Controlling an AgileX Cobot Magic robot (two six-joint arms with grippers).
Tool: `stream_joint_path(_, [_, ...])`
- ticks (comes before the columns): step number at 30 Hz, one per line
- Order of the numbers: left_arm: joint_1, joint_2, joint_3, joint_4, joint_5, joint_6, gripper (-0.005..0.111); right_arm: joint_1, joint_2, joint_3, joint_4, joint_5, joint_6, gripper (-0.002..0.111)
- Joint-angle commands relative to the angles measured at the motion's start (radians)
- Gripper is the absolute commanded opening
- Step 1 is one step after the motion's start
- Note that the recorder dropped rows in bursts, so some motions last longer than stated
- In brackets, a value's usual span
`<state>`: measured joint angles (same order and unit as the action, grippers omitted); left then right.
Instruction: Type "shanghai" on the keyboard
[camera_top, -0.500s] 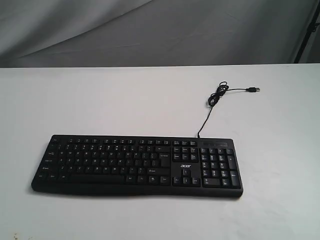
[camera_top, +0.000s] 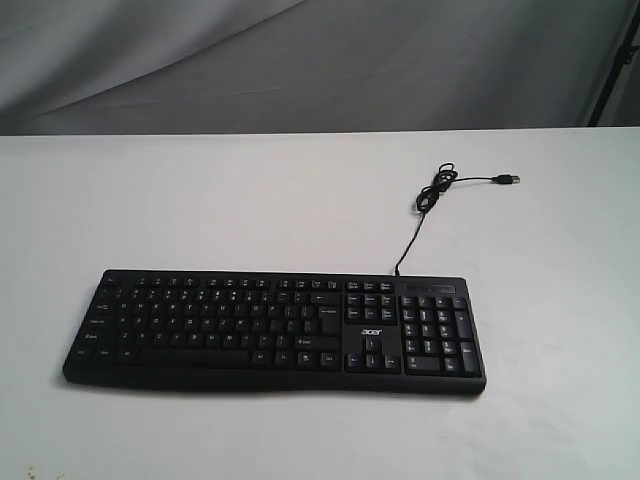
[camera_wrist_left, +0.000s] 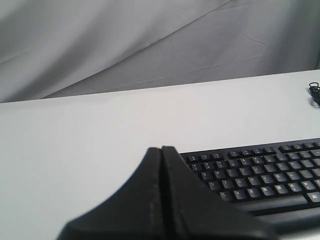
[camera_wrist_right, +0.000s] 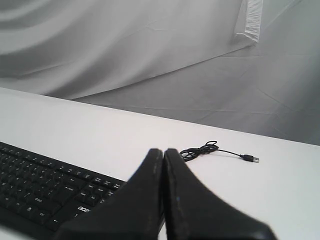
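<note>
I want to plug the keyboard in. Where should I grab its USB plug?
Pinch the USB plug across its width, coming from above: it lies flat on the table, stretched out to the right, clear of the cable's coil.

keyboard (camera_top: 275, 330) legends too small to read.

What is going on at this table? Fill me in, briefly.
A two-armed robot is set to type on the keyboard, which lies flat on the white table. The left gripper and the right gripper are both shut, fingers pressed together. Neither arm shows in the exterior view, so nothing touches the keys. The cable runs off the keyboard's far edge into a small coil, and its plug lies loose on the table.
</note>
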<state>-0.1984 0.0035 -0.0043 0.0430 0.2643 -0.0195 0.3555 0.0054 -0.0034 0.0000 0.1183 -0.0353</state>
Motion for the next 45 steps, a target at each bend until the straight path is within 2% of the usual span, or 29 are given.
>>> stream_joint_path(1, [-0.004,-0.003,0.004,0.001,-0.005,-0.003,0.000,-0.008,-0.005,0.003,0.000,0.001,-0.002,0.000])
stream_joint_path(4, [-0.004,-0.003,0.004,0.001,-0.005,-0.003,0.000,-0.008,-0.005,-0.022,0.015,0.055,-0.002,0.000])
stream_joint_path(8, [-0.004,-0.003,0.004,0.001,-0.005,-0.003,0.000,-0.008,0.055,-0.185,0.015,0.170,-0.004,0.000])
stream_joint_path(17, [-0.004,-0.003,0.004,0.001,-0.005,-0.003,0.000,0.008,0.549,-0.454,0.015,0.170,-0.002,0.000])
stream_joint_path(20, [-0.004,-0.003,0.004,0.001,-0.005,-0.003,0.000,0.104,0.715,-0.500,0.006,0.108,0.000,0.000])
stream_joint_path(23, [-0.004,-0.003,0.004,0.001,-0.005,-0.003,0.000,0.282,0.874,-0.556,0.006,-0.011,0.070,0.000])
stream_joint_path(26, [-0.004,-0.003,0.004,0.001,-0.005,-0.003,0.000,0.464,1.050,-0.643,0.006,-0.016,0.120,0.000])
stream_joint_path(30, [-0.004,-0.003,0.004,0.001,-0.005,-0.003,0.000,0.598,1.265,-0.782,0.016,0.073,0.164,0.000])
stream_joint_path(37, [-0.004,-0.003,0.004,0.001,-0.005,-0.003,0.000,0.670,1.576,-0.960,0.039,0.158,0.170,0.000])
stream_joint_path(41, [-0.004,-0.003,0.004,0.001,-0.005,-0.003,0.000,0.673,1.678,-1.060,0.056,0.251,0.115,0.000])
stream_joint_path(45, [-0.004,-0.003,0.004,0.001,-0.005,-0.003,0.000,0.673,1.780,-1.194,0.056,0.260,0.047,0.000])
